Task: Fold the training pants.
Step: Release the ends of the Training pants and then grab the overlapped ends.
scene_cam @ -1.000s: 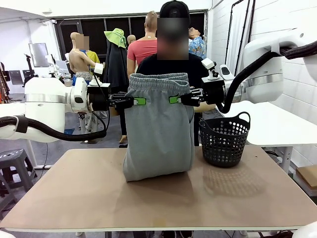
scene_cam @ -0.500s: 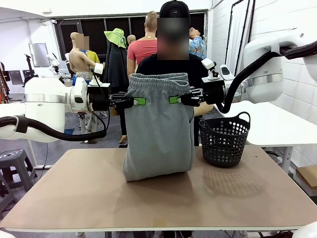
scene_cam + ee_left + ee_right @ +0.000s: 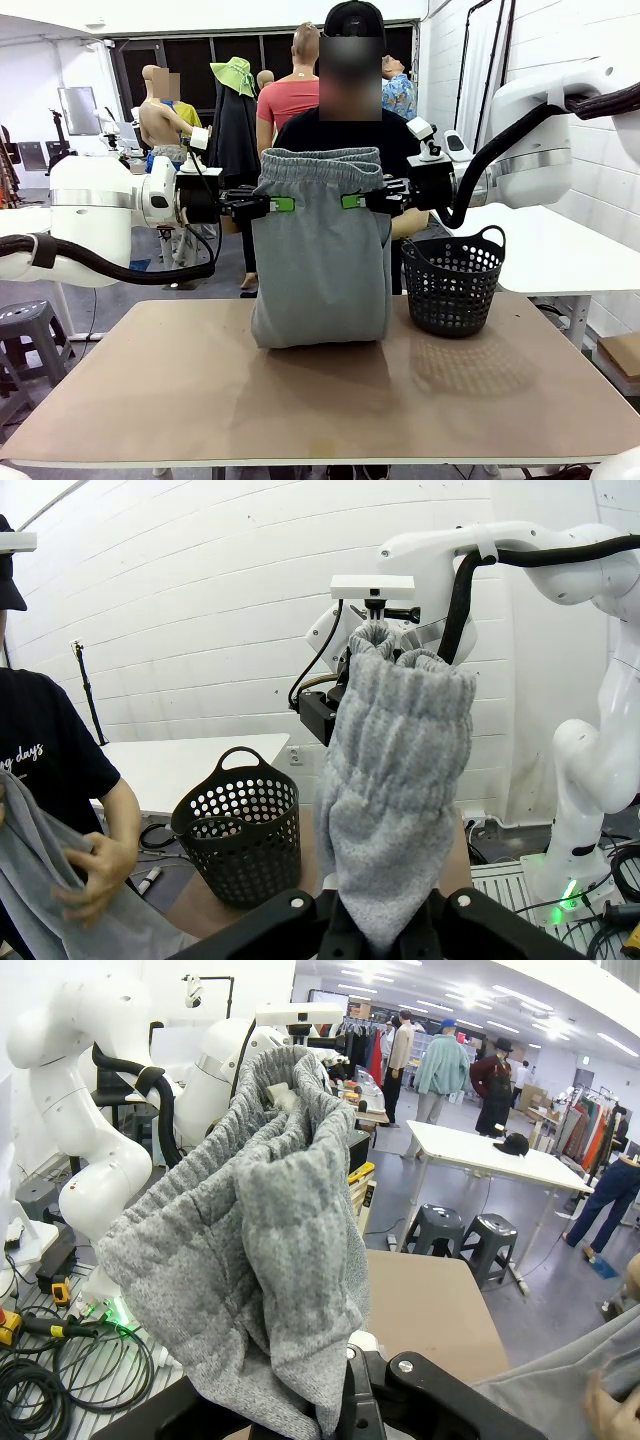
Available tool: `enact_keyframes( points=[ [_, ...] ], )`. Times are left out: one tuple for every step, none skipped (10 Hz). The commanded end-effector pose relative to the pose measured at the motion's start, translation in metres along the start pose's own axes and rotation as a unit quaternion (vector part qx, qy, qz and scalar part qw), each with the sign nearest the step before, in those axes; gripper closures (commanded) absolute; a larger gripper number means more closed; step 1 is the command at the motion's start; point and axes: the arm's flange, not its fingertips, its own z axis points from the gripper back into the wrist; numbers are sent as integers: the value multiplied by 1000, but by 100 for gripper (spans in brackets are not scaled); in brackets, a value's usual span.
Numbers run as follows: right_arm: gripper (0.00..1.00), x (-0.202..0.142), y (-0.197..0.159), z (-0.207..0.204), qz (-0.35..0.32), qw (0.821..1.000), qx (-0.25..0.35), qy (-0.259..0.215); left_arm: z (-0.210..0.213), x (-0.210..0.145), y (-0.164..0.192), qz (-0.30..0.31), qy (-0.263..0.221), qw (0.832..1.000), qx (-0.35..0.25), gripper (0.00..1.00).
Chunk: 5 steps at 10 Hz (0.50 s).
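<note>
Training pants [image 3: 320,260] bottom has risen slightly over the worktop [image 3: 150,400]; your left end effector [image 3: 283,205] and right end effector [image 3: 352,201] clamp the waistband, and most folding looks left to do.

- left gripper [image 3: 385,932] at bottom centre, clamped tight on the training pants [image 3: 395,780], bunched waistband running up the middle
- far end of it meets the right arm [image 3: 520,550], upper right
- black basket [image 3: 240,830] sits lower left
- person's hand [image 3: 95,875] grabbing grey cloth [image 3: 40,870], bottom-left corner
</note>
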Motion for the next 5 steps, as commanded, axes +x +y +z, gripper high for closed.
enact_keyframes(
  points=[
    [100, 2, 1, 0, -3, 1000, 4, -10, 0, 1, -3, -5, -11, 1000, 8, 100],
    [100, 2, 1, 0, -3, 1000, 4, -10, 0, 1, -3, -5, -11, 1000, 8, 100],
    [100, 2, 1, 0, -3, 1000, 4, -10, 0, 1, -3, -5, -11, 1000, 8, 100],
    [100, 2, 1, 0, -3, 1000, 4, -10, 0, 1, -3, -5, -11, 1000, 8, 100],
    [100, 2, 1, 0, -3, 1000, 4, -10, 0, 1, -3, -5, -11, 1000, 8, 100]
  ],
)
